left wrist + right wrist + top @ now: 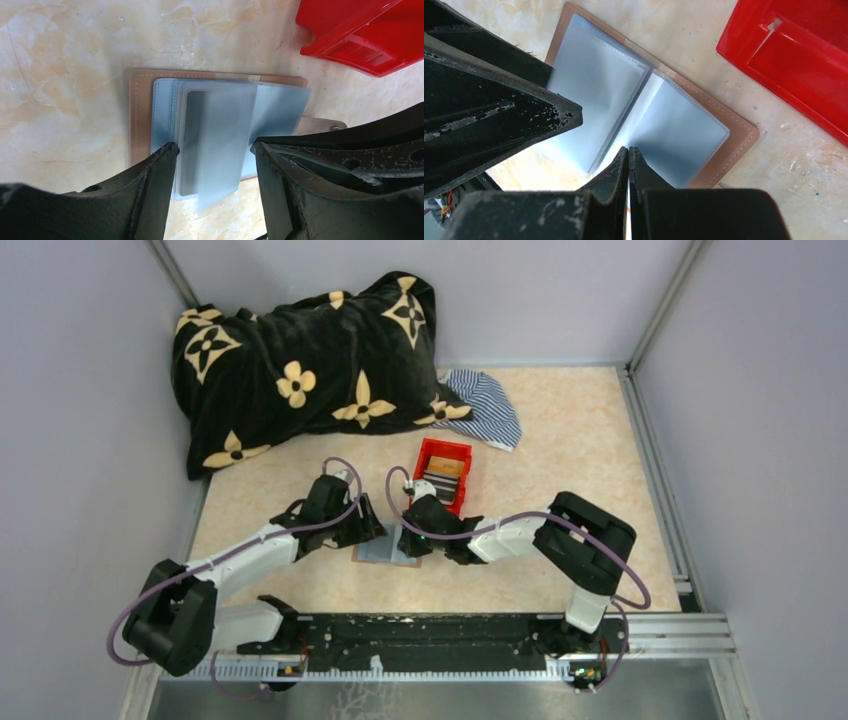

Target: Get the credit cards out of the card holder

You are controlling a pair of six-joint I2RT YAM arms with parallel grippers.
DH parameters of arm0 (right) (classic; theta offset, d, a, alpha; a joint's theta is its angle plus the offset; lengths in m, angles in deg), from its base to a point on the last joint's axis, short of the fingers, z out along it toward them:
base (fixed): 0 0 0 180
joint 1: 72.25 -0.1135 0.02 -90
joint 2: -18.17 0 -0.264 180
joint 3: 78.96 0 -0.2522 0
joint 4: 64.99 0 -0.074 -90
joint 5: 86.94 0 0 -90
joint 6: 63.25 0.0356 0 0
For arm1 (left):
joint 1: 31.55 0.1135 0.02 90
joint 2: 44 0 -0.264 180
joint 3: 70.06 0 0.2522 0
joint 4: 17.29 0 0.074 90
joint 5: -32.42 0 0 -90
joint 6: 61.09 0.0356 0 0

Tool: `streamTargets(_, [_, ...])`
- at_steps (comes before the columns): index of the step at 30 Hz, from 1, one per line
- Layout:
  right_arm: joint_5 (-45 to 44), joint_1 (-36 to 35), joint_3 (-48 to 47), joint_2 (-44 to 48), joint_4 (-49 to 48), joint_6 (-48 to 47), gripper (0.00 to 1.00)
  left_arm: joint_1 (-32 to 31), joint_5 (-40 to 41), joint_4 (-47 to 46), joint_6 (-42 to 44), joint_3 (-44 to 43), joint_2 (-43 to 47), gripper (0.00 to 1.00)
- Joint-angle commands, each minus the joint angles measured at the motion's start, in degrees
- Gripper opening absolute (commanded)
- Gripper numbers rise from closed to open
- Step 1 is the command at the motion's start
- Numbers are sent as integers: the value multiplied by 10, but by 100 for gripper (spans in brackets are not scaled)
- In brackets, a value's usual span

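L hand (214, 148) spread over card holder (136, 115), R hand (629, 151) closed at edge

The card holder (137, 115) looks like matt brown leather with cloudy glossy plastic sleeves (280, 107), the bin (370, 35) shiny red plastic, the desk (65, 100) smooth and marbled.

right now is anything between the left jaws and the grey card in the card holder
yes: a blurred translucent sleeve page hangs over most of the grey card in the open card holder, right between the open left jaws. nothing else visible is in the way.
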State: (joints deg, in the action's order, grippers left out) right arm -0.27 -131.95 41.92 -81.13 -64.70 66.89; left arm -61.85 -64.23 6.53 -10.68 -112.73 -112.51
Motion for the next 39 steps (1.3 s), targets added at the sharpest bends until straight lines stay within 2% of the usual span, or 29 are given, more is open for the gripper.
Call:
streamTargets(1, [3,3,0,-16,1,1,0,-1,-42,-24,-9,11,-7,65])
streamTargets(9, [-3,3,3,-5,5,0,0,-9,-60,-47,-15,10,-33,64])
streamTargets(15, [-21,7,27,40,4,8,0,-12,-54,-45,-15,-2,-36,64])
streamTargets(24, [-72,7,83,195,17,21,0,-14,-61,-56,-17,1,-45,64])
streamTargets(28, [-72,7,62,192,44,8,0,-13,-77,-71,-17,-2,-43,64])
streamTargets(35, [-57,7,47,161,21,6,0,-13,-148,-157,-41,19,-40,63])
streamTargets(39, [-60,7,45,163,27,6,0,-13,-161,-189,-56,34,-54,62])
